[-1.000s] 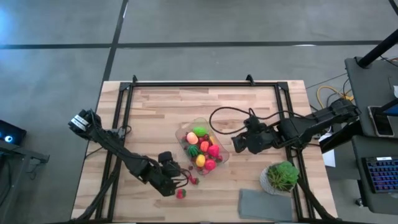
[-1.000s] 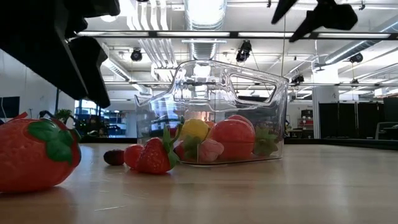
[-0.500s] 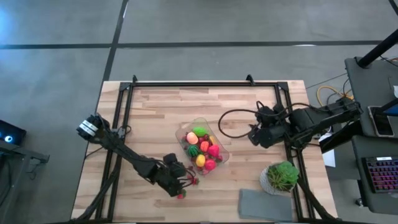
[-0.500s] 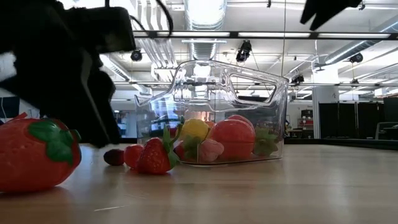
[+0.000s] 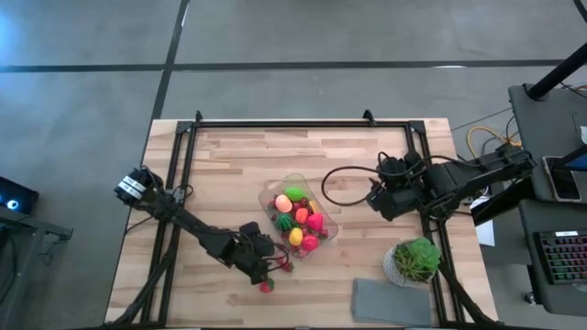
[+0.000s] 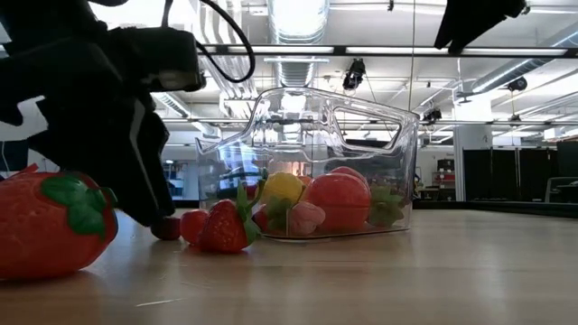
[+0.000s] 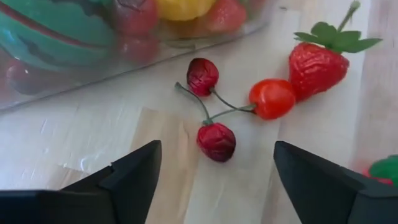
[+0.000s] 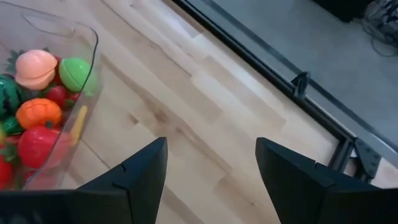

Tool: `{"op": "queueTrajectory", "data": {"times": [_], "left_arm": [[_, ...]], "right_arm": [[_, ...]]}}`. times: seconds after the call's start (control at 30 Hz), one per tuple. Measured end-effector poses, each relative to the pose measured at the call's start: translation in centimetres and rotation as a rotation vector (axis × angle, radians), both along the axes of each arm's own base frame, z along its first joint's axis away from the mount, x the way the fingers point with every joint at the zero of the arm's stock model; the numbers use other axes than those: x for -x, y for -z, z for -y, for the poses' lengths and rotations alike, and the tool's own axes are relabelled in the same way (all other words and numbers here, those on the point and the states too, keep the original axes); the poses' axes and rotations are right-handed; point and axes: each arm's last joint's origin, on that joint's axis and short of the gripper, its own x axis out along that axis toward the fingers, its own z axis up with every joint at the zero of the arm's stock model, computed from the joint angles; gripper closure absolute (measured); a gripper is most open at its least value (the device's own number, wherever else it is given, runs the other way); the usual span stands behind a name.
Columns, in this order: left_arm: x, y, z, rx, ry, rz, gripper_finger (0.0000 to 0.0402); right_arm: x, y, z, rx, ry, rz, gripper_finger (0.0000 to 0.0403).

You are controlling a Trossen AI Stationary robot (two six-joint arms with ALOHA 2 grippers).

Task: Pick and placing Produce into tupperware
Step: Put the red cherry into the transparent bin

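Left wrist view: left gripper (image 7: 214, 171), fingers spread apart, hovers over paired cherries (image 7: 209, 106) on the table (image 5: 229, 183), near the clear tupperware (image 5: 327, 226) holding colourful produce (image 5: 298, 220). Right gripper (image 8: 208, 180), fingers apart and empty, hangs to its right.

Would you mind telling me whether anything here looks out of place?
Yes: several fruits lie on the table outside the tupperware: a cherry pair, a small tomato and two strawberries. The open left gripper hovers over the cherries.
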Motion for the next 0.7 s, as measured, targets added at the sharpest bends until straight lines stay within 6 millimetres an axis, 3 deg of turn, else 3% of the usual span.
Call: {"op": "queueTrajectory", "data": {"times": [0.7], "left_arm": [[-0.4, 0.3, -0.9, 0.002, -0.036, 0.003, 0.0239]], "right_arm": [[-0.5, 0.0, 2.6, 0.055, 0.070, -0.055, 0.0165]]}}
